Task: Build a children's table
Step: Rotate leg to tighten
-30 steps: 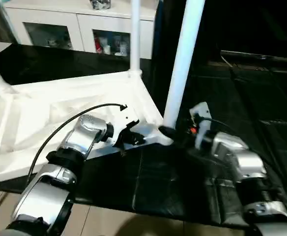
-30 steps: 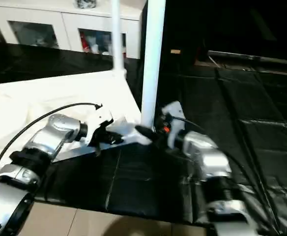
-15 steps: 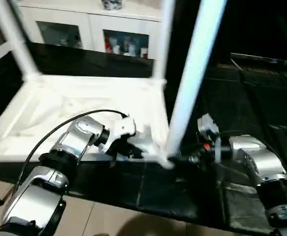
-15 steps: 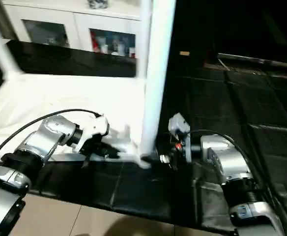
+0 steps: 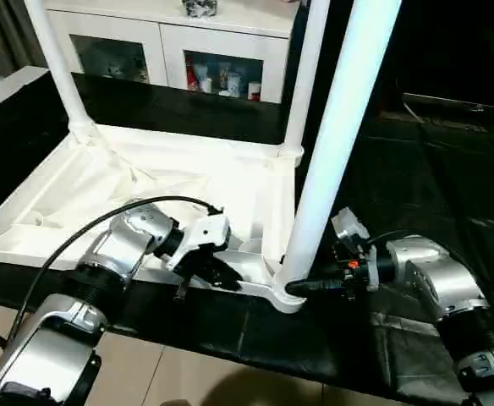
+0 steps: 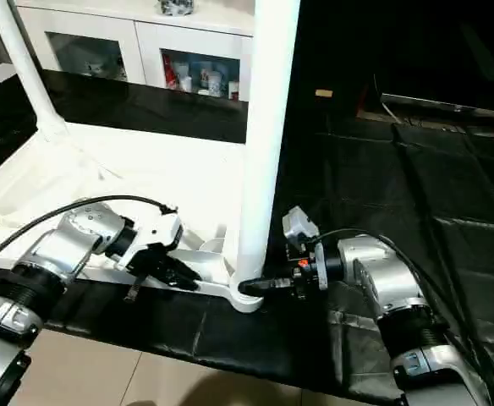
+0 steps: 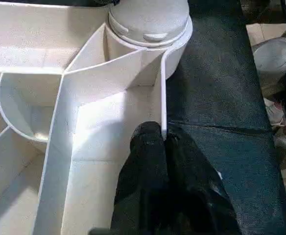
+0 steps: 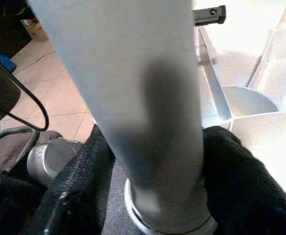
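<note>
Left eye view: the top (image 5: 145, 182) lies ribs-up on the black tabletop (image 5: 450, 194), filling the frame from nine o'clock to the centre. Three legs stand upright in its corner sockets: a far leg (image 5: 54, 59) at eleven o'clock, a middle leg (image 5: 308, 76) at twelve, and the near leg (image 5: 336, 144) just right of centre. The left hand (image 5: 222, 275) sits at seven o'clock, its black fingers pinched shut on the top's near rim. The right hand (image 5: 302, 288) reaches in from four o'clock to the foot of the near leg. A white cabinet (image 5: 179, 51) stands behind at twelve.

Right eye view: same scene; the near leg (image 6: 264, 135) rises through the centre, the right hand (image 6: 251, 288) at its socket, the left hand (image 6: 179, 275) at eight o'clock on the rim.

Left wrist view: both fingers (image 7: 150, 161) are closed together on a thin upright rib of the top (image 7: 30, 49), with the near leg's socket (image 7: 148, 29) beyond them at twelve o'clock.

Right wrist view: the near leg (image 8: 133, 98) stands between the two fingers (image 8: 231, 166), one on each side of it, close against its base; whether they press it I cannot tell.
</note>
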Tool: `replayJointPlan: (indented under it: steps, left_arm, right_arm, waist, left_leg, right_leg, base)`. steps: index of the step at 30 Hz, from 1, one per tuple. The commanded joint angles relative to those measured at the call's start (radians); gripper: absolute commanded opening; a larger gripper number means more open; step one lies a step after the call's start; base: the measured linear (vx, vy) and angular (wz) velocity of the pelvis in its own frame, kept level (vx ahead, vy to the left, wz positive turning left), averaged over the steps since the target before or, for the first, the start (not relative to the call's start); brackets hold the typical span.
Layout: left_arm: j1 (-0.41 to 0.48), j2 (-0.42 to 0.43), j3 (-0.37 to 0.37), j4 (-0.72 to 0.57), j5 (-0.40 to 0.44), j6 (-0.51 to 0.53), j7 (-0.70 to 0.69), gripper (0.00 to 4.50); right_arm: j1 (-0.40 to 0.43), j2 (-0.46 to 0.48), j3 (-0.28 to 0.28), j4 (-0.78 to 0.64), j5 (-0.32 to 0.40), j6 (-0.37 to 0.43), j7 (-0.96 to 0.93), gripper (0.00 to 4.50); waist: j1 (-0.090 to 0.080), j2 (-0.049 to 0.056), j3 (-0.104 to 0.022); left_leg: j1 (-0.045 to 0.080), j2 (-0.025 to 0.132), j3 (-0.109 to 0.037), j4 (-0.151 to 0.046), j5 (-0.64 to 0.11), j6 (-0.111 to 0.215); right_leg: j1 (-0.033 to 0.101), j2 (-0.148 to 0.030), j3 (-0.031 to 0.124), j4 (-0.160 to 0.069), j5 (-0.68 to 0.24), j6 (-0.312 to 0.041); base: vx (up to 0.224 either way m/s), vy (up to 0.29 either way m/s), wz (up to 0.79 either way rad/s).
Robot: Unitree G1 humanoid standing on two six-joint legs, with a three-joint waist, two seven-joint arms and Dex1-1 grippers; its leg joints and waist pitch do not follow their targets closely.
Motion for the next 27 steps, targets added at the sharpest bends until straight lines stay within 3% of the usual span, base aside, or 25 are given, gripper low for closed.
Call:
replayJointPlan:
  steps: [1, 2, 9, 10, 12, 16, 17, 18, 20, 23, 27]
  left_arm:
    - [0.000, -0.005, -0.028, -0.041, -0.014, -0.021, -0.040, 0.00]
    - [0.003, -0.005, -0.027, -0.045, -0.013, -0.020, -0.040, 0.00]
    - [0.002, -0.013, -0.015, -0.037, -0.009, -0.003, -0.015, 0.00]
    - [-0.005, -0.023, -0.006, -0.019, -0.008, 0.008, 0.019, 0.00]
    - [-0.013, -0.039, 0.011, -0.002, -0.013, 0.041, 0.062, 0.00]
    - [-0.034, -0.084, 0.047, 0.032, -0.020, 0.108, 0.181, 0.00]
    - [-0.046, -0.107, 0.057, 0.052, -0.015, 0.131, 0.238, 0.00]
    - [-0.052, -0.117, 0.061, 0.061, -0.013, 0.141, 0.265, 0.00]
    - [-0.068, -0.147, 0.073, 0.087, -0.006, 0.178, 0.337, 0.00]
    - [-0.098, -0.199, 0.102, 0.124, -0.002, 0.239, 0.456, 0.00]
    - [-0.125, -0.245, 0.137, 0.154, -0.009, 0.271, 0.549, 0.00]
  right_arm:
    - [-0.015, -0.003, 0.012, -0.008, 0.020, -0.005, 0.025, 2.39]
    - [-0.013, -0.004, 0.013, -0.011, 0.023, -0.003, 0.029, 2.27]
    - [0.007, -0.004, 0.014, -0.046, 0.031, 0.013, 0.032, 2.10]
    - [0.010, 0.011, 0.008, -0.049, 0.026, 0.030, -0.012, 2.10]
    - [0.007, 0.034, 0.002, -0.042, 0.006, 0.056, -0.091, 2.10]
    - [0.002, 0.097, -0.014, -0.017, -0.040, 0.068, -0.276, 2.06]
    - [-0.001, 0.132, -0.018, -0.005, -0.058, 0.070, -0.353, 2.06]
    - [-0.003, 0.148, -0.020, 0.000, -0.066, 0.071, -0.389, 2.06]
    - [-0.014, 0.204, -0.027, 0.019, -0.091, 0.079, -0.505, 2.04]
    - [-0.058, 0.300, -0.061, 0.065, -0.120, 0.107, -0.719, 1.99]
    - [-0.099, 0.361, -0.105, 0.115, -0.133, 0.109, -0.880, 1.96]
  waist:
    - [-0.006, -0.003, -0.068]
    - [-0.007, 0.002, -0.067]
    - [-0.007, 0.002, -0.067]
    - [-0.007, 0.007, -0.068]
    - [-0.008, 0.007, -0.067]
    - [-0.016, 0.003, -0.060]
    - [-0.021, -0.003, -0.060]
    - [-0.023, -0.001, -0.059]
    - [-0.040, -0.005, -0.058]
    - [-0.059, -0.005, -0.057]
    - [-0.071, -0.005, -0.058]
  left_leg:
    - [-0.009, -0.012, 0.021, -0.059, -0.155, 0.054]
    - [-0.008, -0.011, 0.021, -0.059, -0.161, 0.053]
    - [-0.007, -0.012, 0.021, -0.059, -0.169, 0.049]
    - [-0.007, -0.012, 0.020, -0.059, -0.171, 0.047]
    - [-0.008, -0.013, 0.020, -0.059, -0.170, 0.043]
    - [-0.003, -0.020, 0.019, -0.061, -0.216, 0.015]
    - [-0.006, -0.021, 0.016, -0.063, -0.215, 0.008]
    - [-0.007, -0.023, 0.016, -0.064, -0.216, 0.005]
    - [-0.010, -0.026, 0.014, -0.064, -0.223, 0.005]
    - [-0.010, -0.029, 0.012, -0.064, -0.238, 0.002]
    - [-0.006, -0.032, 0.012, -0.062, -0.244, 0.011]
  right_leg:
    - [0.067, -0.037, 0.041, -0.053, -0.203, -0.215]
    - [0.065, -0.036, 0.041, -0.054, -0.198, -0.218]
    - [0.067, -0.035, 0.041, -0.054, -0.198, -0.219]
    - [0.067, -0.036, 0.041, -0.053, -0.200, -0.220]
    - [0.068, -0.035, 0.041, -0.054, -0.197, -0.218]
    - [0.061, -0.036, 0.038, -0.073, -0.355, -0.157]
    - [0.064, -0.036, 0.036, -0.075, -0.391, -0.137]
    - [0.062, -0.036, 0.036, -0.077, -0.403, -0.130]
    - [0.062, -0.036, 0.034, -0.084, -0.447, -0.105]
    - [0.059, -0.035, 0.030, -0.090, -0.490, -0.090]
    - [0.052, -0.033, 0.028, -0.098, -0.509, -0.080]
  base:
    - [0.000, 0.000, 0.00]
    - [0.000, 0.000, 0.00]
    - [0.000, 0.000, 0.00]
    - [0.000, 0.000, 0.00]
    - [0.000, 0.000, 0.00]
    - [0.000, 0.000, 0.00]
    - [0.000, 0.000, 0.00]
    - [0.000, 0.000, 0.00]
    - [0.000, 0.000, 0.00]
    - [0.000, 0.000, 0.00]
    - [0.000, 0.000, 0.00]
